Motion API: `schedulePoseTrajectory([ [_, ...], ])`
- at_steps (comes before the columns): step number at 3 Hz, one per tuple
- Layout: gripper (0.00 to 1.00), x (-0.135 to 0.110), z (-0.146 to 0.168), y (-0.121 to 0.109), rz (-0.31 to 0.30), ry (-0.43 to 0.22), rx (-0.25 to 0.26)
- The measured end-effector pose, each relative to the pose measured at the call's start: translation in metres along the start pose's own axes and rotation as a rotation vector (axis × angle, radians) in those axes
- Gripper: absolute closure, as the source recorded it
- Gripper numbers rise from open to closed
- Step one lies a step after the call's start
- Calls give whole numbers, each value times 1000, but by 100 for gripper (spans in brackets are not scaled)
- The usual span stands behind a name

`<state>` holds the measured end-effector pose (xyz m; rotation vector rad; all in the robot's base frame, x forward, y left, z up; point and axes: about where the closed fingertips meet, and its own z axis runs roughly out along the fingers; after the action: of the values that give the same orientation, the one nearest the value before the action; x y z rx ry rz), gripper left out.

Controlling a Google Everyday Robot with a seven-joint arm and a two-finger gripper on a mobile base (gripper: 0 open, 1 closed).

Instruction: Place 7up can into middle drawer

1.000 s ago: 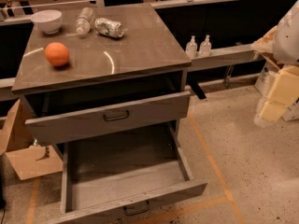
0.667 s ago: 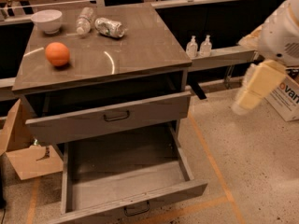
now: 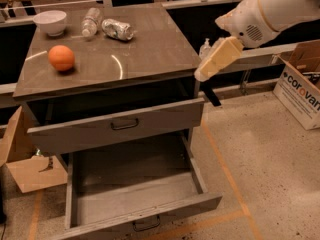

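Gripper, right of cabinet top: open. Hazard: 7up can, lying beside bottle at far edge, could be nudged rolling during approach

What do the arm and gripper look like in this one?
The arm is a bulky, rounded white shell with a thin tan ring and a small perforated vent. The gripper, just off the right front corner of the cabinet, is a blocky cream-yellow piece. No cables show.

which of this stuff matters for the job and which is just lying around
Job: 7up can on the cabinet top; middle drawer, open; gripper off the cabinet's right edge.
Lying about: orange, bowl, water bottle, upper drawer, cardboard box.
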<state>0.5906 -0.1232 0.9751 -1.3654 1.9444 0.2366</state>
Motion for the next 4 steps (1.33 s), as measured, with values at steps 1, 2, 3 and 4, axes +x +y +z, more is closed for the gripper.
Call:
schedulePoseTrajectory([
  [1, 0, -20, 53, -22, 78, -76, 37],
  [2, 0, -37, 108, -51, 234, -189, 86],
  [3, 0, -36, 108, -49, 231, -185, 80],
  [4, 0, -41, 126, -56, 237, -216, 109],
])
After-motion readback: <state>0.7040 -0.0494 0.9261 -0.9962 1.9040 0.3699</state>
